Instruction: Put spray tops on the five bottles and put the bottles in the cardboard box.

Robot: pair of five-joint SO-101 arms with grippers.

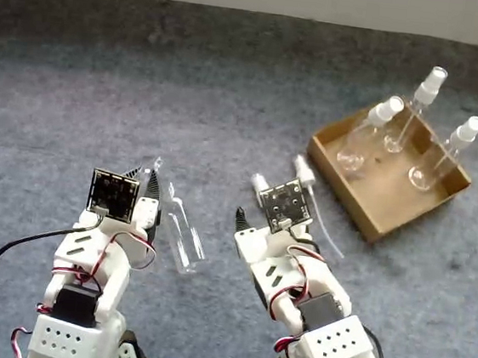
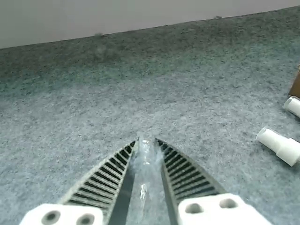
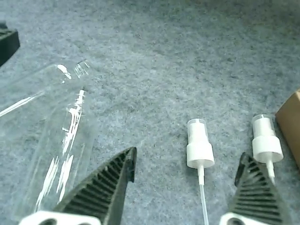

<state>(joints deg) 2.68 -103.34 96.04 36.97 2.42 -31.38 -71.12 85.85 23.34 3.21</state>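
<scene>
Left jaws pinch a clear bottle [image 2: 144,152]; right jaws spread, facing a spray top [image 3: 200,150].

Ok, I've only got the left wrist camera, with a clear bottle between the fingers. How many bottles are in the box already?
Observer: Three capped bottles stand in the cardboard box.
Operator: And the fifth bottle?
Observer: That loose bottle lies uncapped on the carpet beside the left gripper and its held bottle.
Operator: How's the right gripper?
Observer: It's open, near two loose spray tops on the carpet.
</scene>
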